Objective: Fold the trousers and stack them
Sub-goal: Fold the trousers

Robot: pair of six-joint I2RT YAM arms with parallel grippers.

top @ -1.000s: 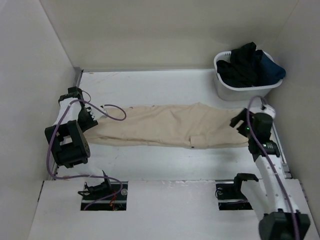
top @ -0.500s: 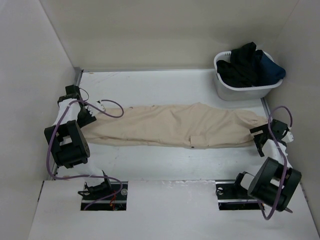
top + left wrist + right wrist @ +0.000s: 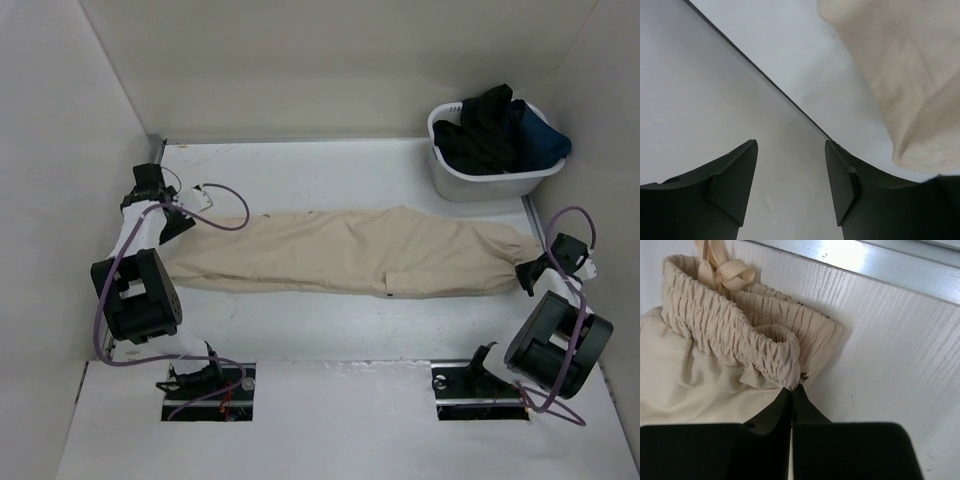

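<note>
Here, my right gripper (image 3: 792,392) is closed, pinching the waistband (image 3: 730,335) of the trousers (image 3: 340,255), which lie stretched flat across the table (image 3: 330,165). My left gripper (image 3: 790,175) stands open and empty, the hem (image 3: 920,135) just beside one finger. The small dark tag (image 3: 388,295) shows only from above, too small to read. The drawstring (image 3: 725,272) shows only from my right wrist.

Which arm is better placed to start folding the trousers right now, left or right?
Right. The right hand is shut on the waistband of the trousers, probably ready to carry it over. The left hand stands open beside the leg ends, gripping nothing.
</note>
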